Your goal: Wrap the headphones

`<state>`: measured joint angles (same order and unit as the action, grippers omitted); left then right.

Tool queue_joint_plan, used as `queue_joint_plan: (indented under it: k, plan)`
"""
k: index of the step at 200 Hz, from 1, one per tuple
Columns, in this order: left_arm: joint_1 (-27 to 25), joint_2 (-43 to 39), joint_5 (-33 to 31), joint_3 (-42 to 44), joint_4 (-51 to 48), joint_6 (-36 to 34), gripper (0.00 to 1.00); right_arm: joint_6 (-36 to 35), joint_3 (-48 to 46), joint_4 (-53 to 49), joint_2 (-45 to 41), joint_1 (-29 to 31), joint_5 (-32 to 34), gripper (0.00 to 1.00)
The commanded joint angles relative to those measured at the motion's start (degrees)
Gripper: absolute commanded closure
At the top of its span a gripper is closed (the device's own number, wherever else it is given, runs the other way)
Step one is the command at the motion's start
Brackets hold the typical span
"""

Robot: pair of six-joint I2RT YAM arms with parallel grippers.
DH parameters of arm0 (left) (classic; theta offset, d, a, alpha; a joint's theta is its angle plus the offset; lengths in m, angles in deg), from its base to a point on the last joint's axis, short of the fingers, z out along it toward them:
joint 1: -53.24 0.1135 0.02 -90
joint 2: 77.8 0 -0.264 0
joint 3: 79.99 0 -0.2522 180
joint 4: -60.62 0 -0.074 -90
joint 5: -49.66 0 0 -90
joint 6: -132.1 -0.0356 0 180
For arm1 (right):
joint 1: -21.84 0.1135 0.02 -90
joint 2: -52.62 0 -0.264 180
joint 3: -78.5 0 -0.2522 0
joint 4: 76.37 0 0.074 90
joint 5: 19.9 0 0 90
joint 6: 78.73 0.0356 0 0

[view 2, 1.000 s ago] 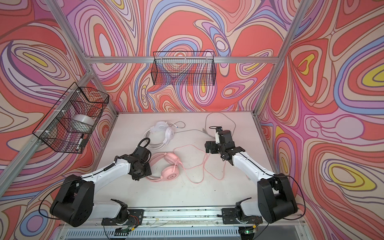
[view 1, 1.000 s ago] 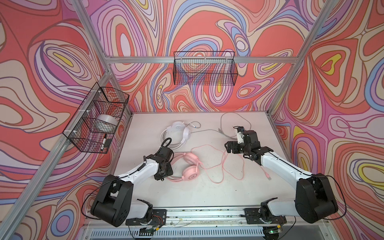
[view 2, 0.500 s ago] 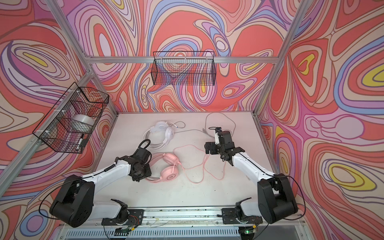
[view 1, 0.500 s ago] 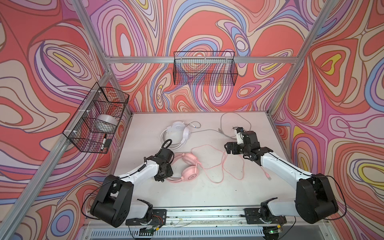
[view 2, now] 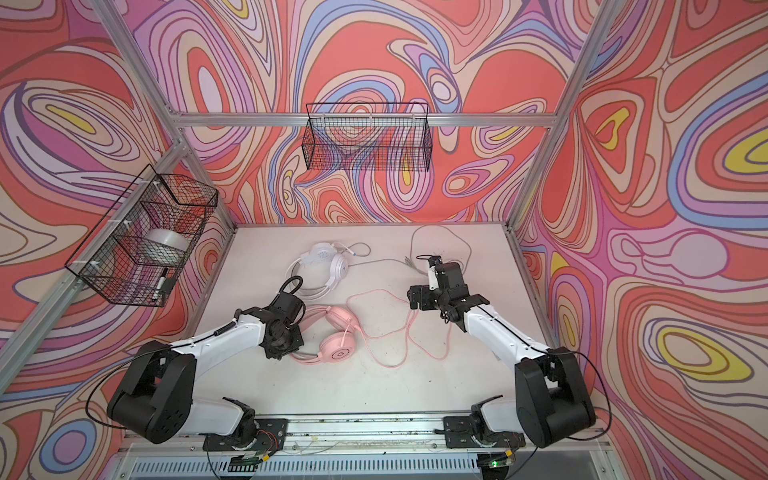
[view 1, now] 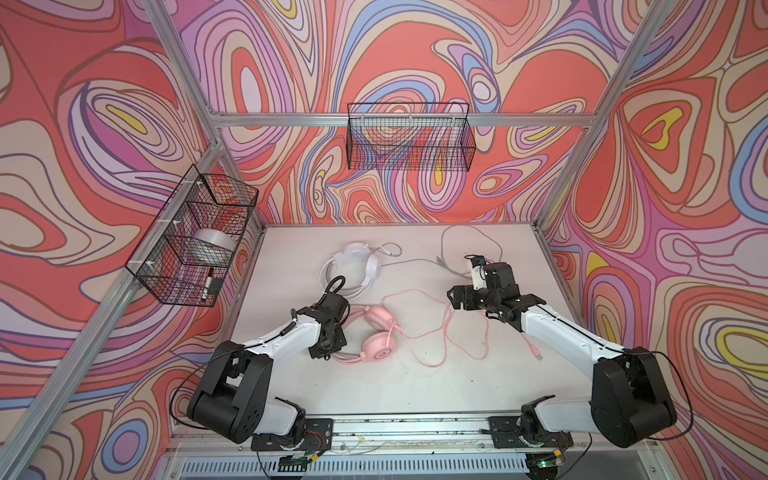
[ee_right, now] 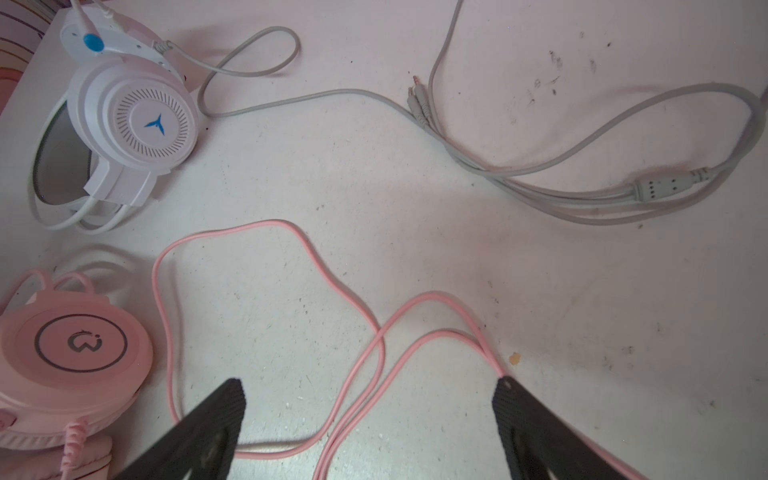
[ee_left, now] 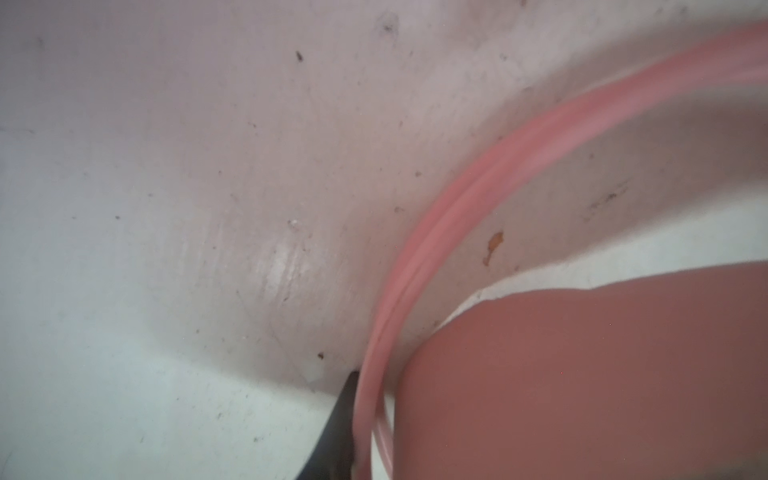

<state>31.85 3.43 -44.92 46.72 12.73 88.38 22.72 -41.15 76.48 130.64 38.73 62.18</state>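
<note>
On the near half of the scuffed white tabletop (view 1: 374,399), the left gripper (view 1: 326,352) is pointing down at the thin headband of the all-pink plastic over-ear headset (view 1: 379,332). The headset is lying left of centre in both top views, one round cup nearer than the other. The top views are hiding the fingertips under the wrist, and the left wrist view is showing only one black finger (ee_left: 338,415) beside the paired pink headband wires (ee_left: 415,257) and a blurred pink mass (ee_left: 582,374), so I cannot tell whether the jaws are gripping the band. The thin pink cord (ee_right: 274,222) is sprawling in loose loops towards the right, ending in a pink plug (view 1: 537,355) beside the right arm. Further back, the right gripper (ee_right: 370,395) is hovering low with its jaws spread wide, holding nothing. Only its wrist view is showing cord strands running between the fingers (ee_right: 511,399), one meeting a fingertip. Behind that, the white plastic over-ear headset (view 1: 357,262) is resting near the back with its pale grey cord (ee_right: 332,93) trailing right. Its twin jack plugs (ee_right: 417,97) are showing clearly only in the right wrist view. Farthest, a black wire basket (view 1: 409,143) is hanging on the back wall and a second wire basket (view 1: 187,257), holding a white roll (view 1: 212,245), on the left wall.
</note>
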Motion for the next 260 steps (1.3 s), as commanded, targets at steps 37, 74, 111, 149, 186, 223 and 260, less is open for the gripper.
queue_joint_plan:
  k: [37, 74, 111, 149, 186, 223, 260]
  plan:
    - [-0.15, 0.72, 0.45, -0.02, -3.36, 1.18, 0.93, -1.16, 2.63, -4.25, -0.86, 0.43, -7.23, 0.04]
    - [-0.10, 1.37, 0.44, -0.18, -3.36, 0.84, 1.00, -0.73, 2.28, -5.23, -0.51, 0.80, -8.78, 0.05]
    - [-0.15, 1.12, 0.62, -0.85, -3.44, -0.87, 1.00, -1.02, 2.12, -5.82, -0.18, 1.22, -8.66, 0.05]
    - [-0.15, 2.54, 1.71, -1.65, -3.52, -1.72, 1.00, -1.16, 2.28, -5.86, 0.49, 1.75, -7.85, 0.05]
    - [-0.10, 2.80, 2.12, -2.63, -4.42, -1.98, 1.00, -1.75, 2.39, -6.44, 1.47, 2.26, -8.07, 0.05]
    - [-0.15, 1.10, 4.48, -5.62, -7.09, -3.66, 1.00, -2.98, 2.63, -8.20, 2.00, 2.79, -10.12, 0.05]
    - [-0.14, 0.43, 7.04, -10.47, -11.56, -5.67, 1.00, -4.26, 1.56, -8.69, 1.59, 3.70, -16.14, 0.05]
